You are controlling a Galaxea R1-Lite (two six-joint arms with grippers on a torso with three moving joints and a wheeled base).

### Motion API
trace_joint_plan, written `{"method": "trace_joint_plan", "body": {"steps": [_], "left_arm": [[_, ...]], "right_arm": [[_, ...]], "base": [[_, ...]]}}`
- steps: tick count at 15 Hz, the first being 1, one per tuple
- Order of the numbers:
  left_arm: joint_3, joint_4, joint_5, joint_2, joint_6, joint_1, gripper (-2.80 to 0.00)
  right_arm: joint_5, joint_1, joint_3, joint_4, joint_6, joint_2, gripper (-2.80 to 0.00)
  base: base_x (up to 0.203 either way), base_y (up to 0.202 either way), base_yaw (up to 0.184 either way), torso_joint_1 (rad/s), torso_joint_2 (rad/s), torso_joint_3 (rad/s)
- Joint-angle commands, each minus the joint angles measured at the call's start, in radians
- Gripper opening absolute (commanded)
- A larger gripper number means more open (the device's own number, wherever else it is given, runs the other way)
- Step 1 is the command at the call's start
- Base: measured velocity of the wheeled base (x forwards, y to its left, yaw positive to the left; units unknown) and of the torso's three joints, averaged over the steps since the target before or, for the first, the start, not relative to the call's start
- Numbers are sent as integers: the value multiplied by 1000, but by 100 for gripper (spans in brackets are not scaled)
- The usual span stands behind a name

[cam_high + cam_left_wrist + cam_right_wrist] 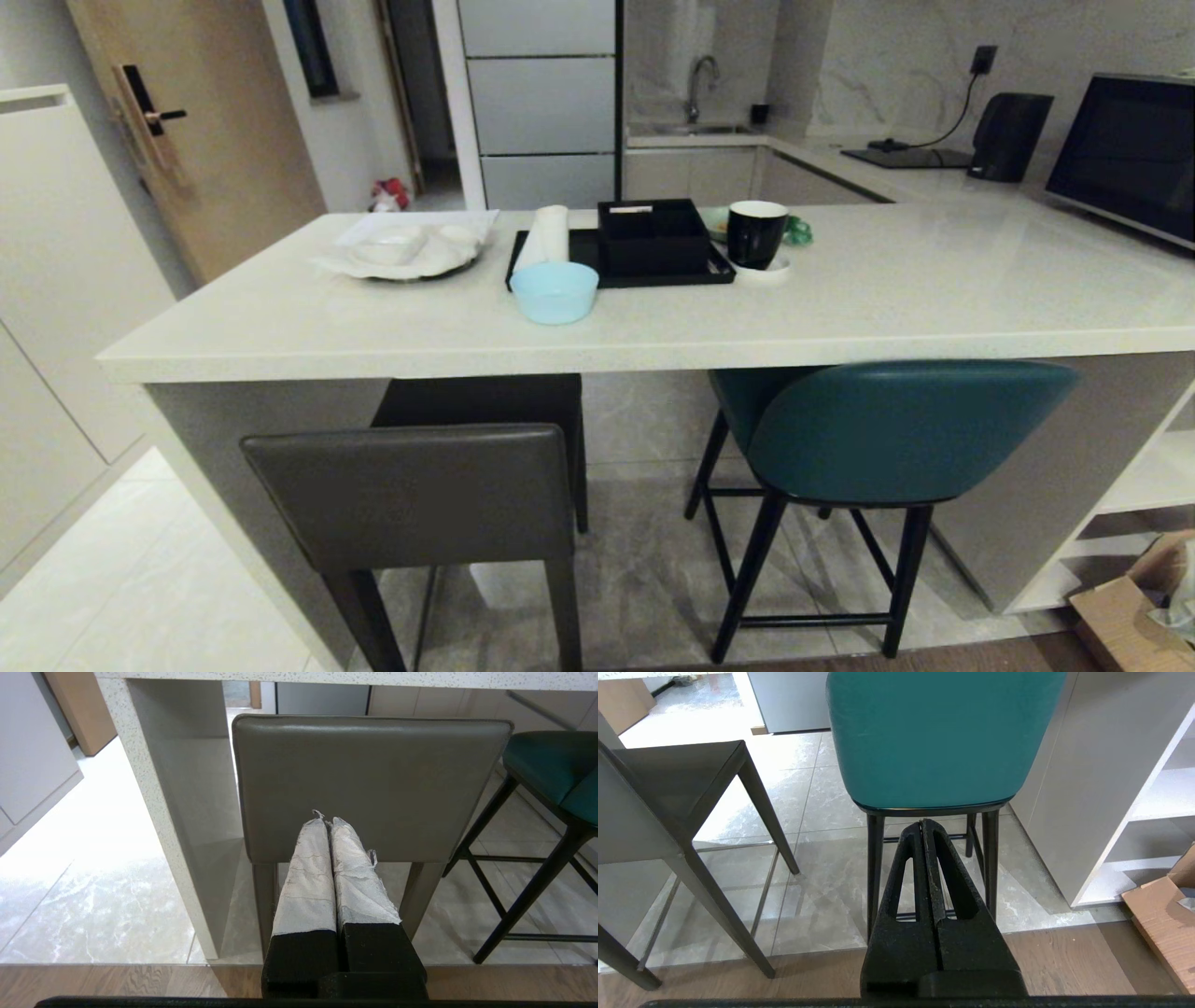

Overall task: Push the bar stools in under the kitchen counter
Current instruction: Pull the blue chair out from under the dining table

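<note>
The kitchen counter (840,299) is the largest thing here: a long pale speckled surface with a thick edge, standing on a slab side panel (233,448) at the robot's left, with open space beneath it.

Two bar stools stand on the tiled floor (644,560) in front of it. The dark grey stool (411,495) is on the left; the far part of its seat is under the surface edge, while its low rectangular back stands out on the near side. The teal stool (887,429) is on the right, near a white shelf unit (1148,485); its curved back also stands out from the edge, and its black legs with rungs are visible. The two stools are apart from each other.

On the surface lie a black tray (635,257) with a black box on it, a white plate (411,252), a black mug (756,233) and a light blue bowl (555,291) just in front of the tray. A cardboard box (1130,607) sits on the floor at the far right.

The left tool (327,820), with white wrapped fingers pressed together, points at the back of the grey stool; contact cannot be told. The right tool (923,823), black and also pressed together, points at the lower rim of the teal stool, and holds nothing.
</note>
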Motion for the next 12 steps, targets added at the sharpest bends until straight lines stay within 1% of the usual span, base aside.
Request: {"method": "trace_joint_plan", "body": {"steps": [1,12], "left_arm": [[18,0,0,1,0,0,-280],[20,0,0,1,0,0,-280]], "right_arm": [[-1,0,1,-1,0,1,-280],[-1,0,1,-1,0,1,-280]], "base": [[0,0,0,0,0,0],[0,0,0,0,0,0]]}}
